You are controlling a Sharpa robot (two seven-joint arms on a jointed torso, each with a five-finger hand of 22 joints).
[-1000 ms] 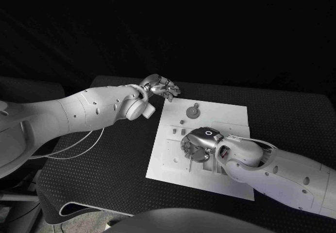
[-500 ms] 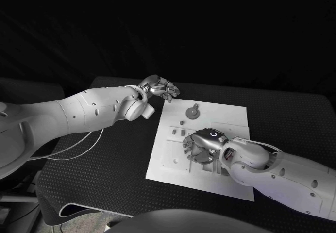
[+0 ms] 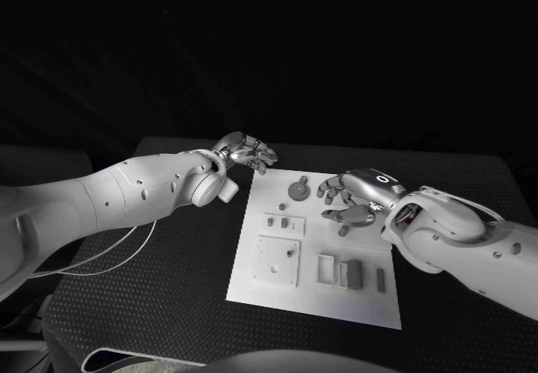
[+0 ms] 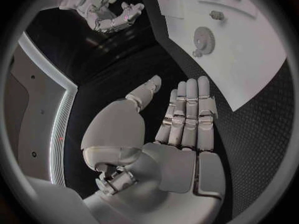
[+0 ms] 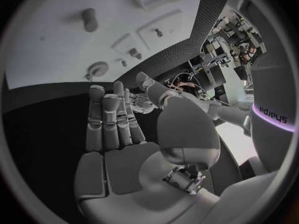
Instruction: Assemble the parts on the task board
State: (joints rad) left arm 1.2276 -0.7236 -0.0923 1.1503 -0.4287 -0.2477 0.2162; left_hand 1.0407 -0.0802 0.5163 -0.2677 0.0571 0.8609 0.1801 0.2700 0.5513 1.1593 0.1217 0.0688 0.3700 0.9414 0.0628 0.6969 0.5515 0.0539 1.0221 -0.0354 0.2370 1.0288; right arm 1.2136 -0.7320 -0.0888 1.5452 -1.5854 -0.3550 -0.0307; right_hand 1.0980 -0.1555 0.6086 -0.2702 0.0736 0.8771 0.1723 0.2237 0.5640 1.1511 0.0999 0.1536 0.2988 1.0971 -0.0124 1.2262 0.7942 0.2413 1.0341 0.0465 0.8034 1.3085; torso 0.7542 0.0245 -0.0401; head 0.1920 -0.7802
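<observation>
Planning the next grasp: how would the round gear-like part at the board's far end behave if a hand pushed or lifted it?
The gear-like part lies flat and looks thin, so it would probably slide on the smooth task board rather than tip. Its low profile likely gives the fingers little edge to catch. Set on its rim, it might roll.

black table (image 3: 146, 264) w/ dotted mat surface. white task board (image 3: 365, 307) lies flat at its centre. thin white cable (image 3: 106, 252) on the mat at approx 9 o'clock of the board.

Right robot hand (image 3: 353, 202) lifted off task board (image 3: 370, 307), empty.
</observation>
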